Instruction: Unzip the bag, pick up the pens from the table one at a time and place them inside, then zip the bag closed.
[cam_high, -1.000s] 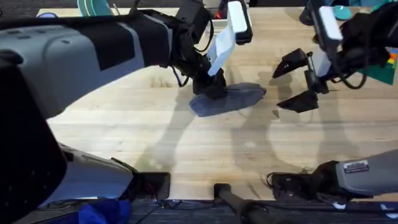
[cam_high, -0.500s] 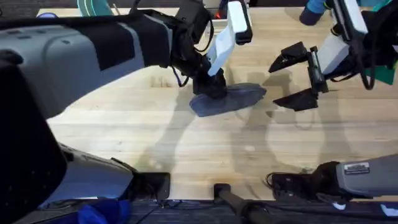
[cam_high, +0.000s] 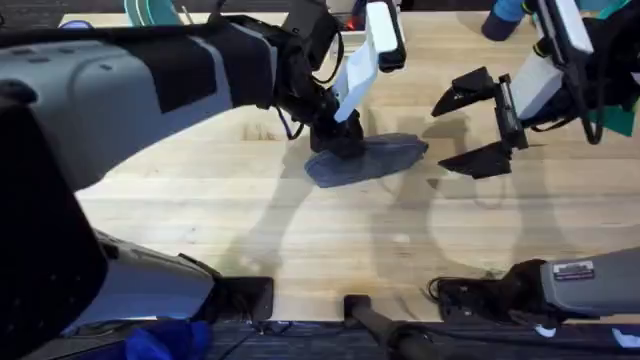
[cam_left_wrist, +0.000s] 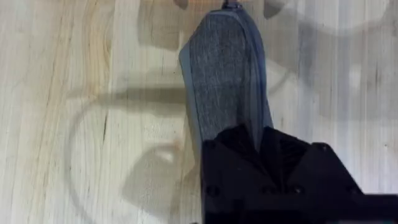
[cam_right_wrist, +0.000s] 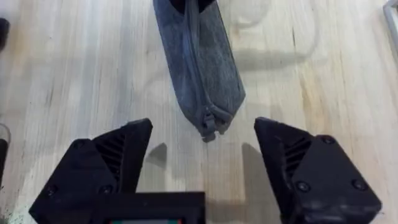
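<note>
The left arm is sweeping across the overhead view as a big grey blur, hiding much of the near-left part of the table (cam_high: 330, 250). The left gripper (cam_high: 340, 140) is pressing down on the near-left end of the bag (cam_high: 375, 158), and that end is sticking out past the black fingers. In the left wrist view the gripper body (cam_left_wrist: 273, 168) is covering the bag's (cam_left_wrist: 224, 68) nearer part, so whether those fingers are pinching the fabric or just resting on it, I cannot tell.

One bag is lying on the table, grey-blue, zipper running along its length. In the right wrist view its far end is getting cut off by the frame edge, while the near end of the bag (cam_right_wrist: 202, 68) with the zipper pull (cam_right_wrist: 210, 129) is sitting plainly in sight.

The right gripper (cam_high: 480, 122) is hanging just right of the bag, not touching it, fingers spread wide. Its two black fingers (cam_right_wrist: 112, 158) are framing the bag's tip from either side, well apart.
</note>
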